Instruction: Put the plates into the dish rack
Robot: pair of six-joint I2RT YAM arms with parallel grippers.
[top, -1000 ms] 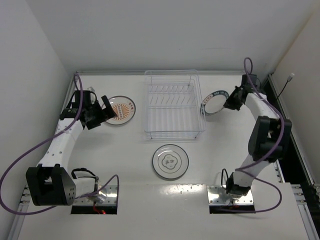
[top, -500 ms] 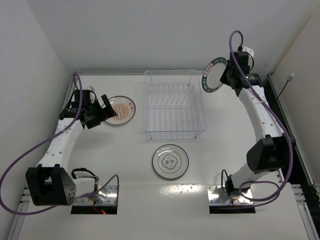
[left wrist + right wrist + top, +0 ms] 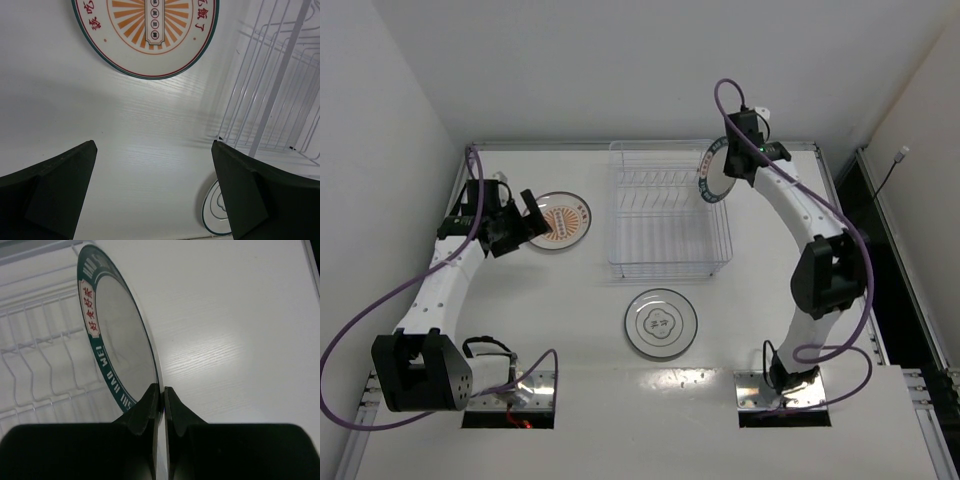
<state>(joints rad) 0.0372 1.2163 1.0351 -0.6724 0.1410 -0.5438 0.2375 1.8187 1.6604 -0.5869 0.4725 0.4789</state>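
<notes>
My right gripper (image 3: 734, 163) (image 3: 162, 389) is shut on the rim of the dark-rimmed plate (image 3: 714, 170) (image 3: 114, 340), holding it on edge in the air above the dish rack's (image 3: 667, 210) far right corner. The rack's wires (image 3: 35, 355) show behind the plate. The orange sunburst plate (image 3: 561, 220) (image 3: 145, 35) lies flat left of the rack. My left gripper (image 3: 538, 222) (image 3: 154, 150) stands open just left of and above it, nothing between its fingers. The white plate with a grey ring (image 3: 661, 323) (image 3: 216, 215) lies flat in front of the rack.
Walls close in the table (image 3: 770, 280) on the left, back and right. The rack's wire side (image 3: 270, 100) stands right of my left gripper. Purple cables (image 3: 370, 310) loop from both arms.
My right arm has lifted the dark-rimmed plate off the table right of the rack and swung it left over the rack's far right corner. The left arm has stayed put.
</notes>
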